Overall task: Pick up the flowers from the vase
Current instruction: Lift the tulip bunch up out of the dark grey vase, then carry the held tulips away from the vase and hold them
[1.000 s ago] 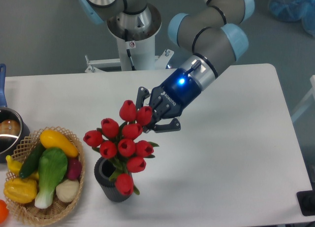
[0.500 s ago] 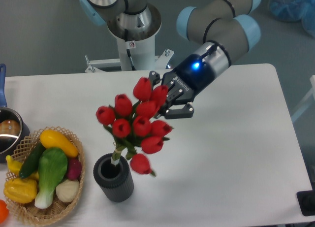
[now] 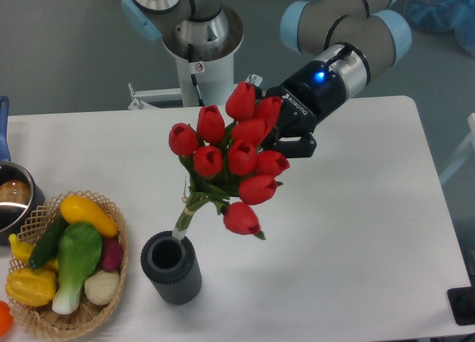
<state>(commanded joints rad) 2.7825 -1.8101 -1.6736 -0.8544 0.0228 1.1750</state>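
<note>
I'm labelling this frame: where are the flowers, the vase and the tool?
flowers (image 3: 231, 158): fixed camera, on a central red bud.
vase (image 3: 182, 281): fixed camera, on its ribbed outer wall.
tool (image 3: 286, 134): fixed camera, between its fingertips behind the buds.

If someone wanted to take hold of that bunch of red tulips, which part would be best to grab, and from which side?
Probably the bound green stems just under the red tulip bunch, approached from the side, since they form one narrow neck above the dark grey ribbed vase while the buds spread wide and look easy to crush. The black two-finger gripper instead sits among the buds on the bunch's far-right side.
</note>
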